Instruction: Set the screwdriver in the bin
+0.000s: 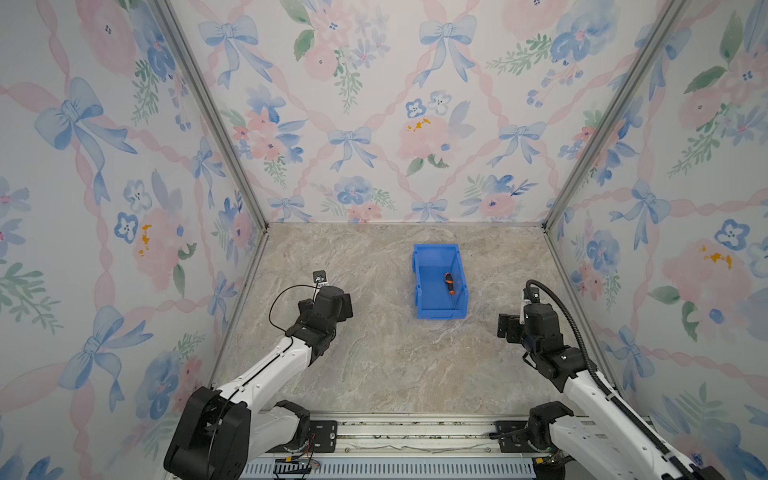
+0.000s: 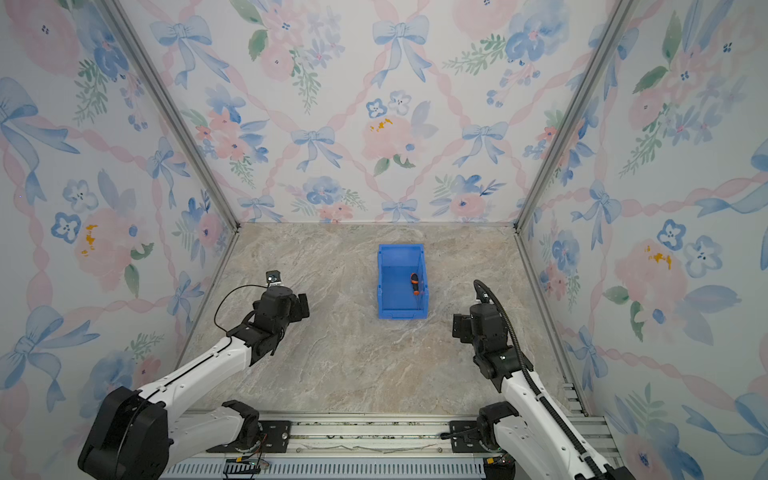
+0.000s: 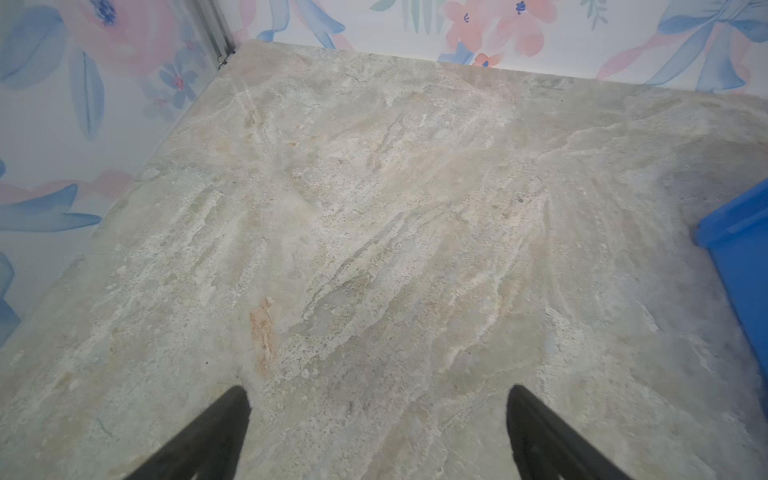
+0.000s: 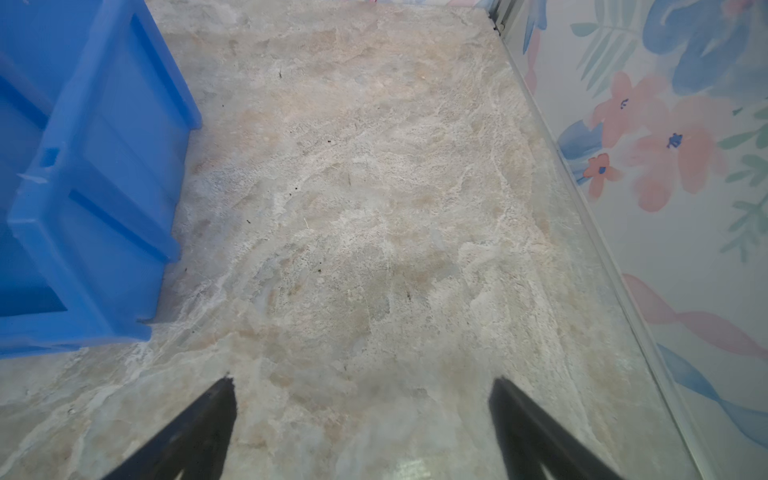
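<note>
Blue bin holds the screwdriver. Your left gripper and right gripper flank the bin, jaws spread, empty; withdraw without nudging the bin.

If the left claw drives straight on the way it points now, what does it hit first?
Probably the bare tabletop: the open left claw tilts down at it, with the bin off to the side. Depth is unclear.

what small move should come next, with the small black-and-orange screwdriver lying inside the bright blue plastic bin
Probably just pull the left gripper and right gripper back to rest: both hang open and empty over the stone-patterned tabletop, and the small black-and-orange screwdriver already lies inside the bright blue plastic bin.
</note>
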### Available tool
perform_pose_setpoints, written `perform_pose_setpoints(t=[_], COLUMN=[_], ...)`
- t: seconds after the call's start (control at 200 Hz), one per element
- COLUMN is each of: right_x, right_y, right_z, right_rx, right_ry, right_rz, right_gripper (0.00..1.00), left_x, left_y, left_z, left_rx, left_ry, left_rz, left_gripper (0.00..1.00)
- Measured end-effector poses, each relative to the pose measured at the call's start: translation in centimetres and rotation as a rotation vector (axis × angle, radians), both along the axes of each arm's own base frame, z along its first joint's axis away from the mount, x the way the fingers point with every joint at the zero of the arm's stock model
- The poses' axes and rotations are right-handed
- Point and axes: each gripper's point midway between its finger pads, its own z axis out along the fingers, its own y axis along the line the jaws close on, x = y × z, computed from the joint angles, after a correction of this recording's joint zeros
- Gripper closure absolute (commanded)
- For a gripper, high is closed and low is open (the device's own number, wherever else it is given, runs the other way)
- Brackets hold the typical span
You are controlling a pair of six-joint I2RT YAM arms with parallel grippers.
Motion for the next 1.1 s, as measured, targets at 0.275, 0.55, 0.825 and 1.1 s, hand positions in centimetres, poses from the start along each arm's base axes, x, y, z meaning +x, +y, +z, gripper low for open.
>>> perform_pose_setpoints(t=[0.275,0.55,0.825,1.1], right_x=[3.4,6.2,8.2,10.0], right_y=[-1.3,-1.8,-2.4,-2.9], right_z=[-1.4,-4.5,-3.4,-2.0], right_rx=[-0.058,-0.099,-0.103,-0.084], right_ry=[-0.016,0.02,-0.055,-0.156], right_rz=[-0.037,-0.052,-0.116,-0.144], right_gripper=[0.03,0.03,0.03,0.03], left_x=[1.0,1.3,3.7,4.7], left_y=[3.9,5.8,6.2,5.6], left_z=[-0.2,-4.4,-4.1,-3.2], left_rx=[0.078,0.131,0.122,0.094], left_ry=[-0.063,-0.03,-0.121,-0.251], left_rz=[0.034,0.021,-0.007,-0.067], left_gripper=[0.03,0.02,0.03,0.02])
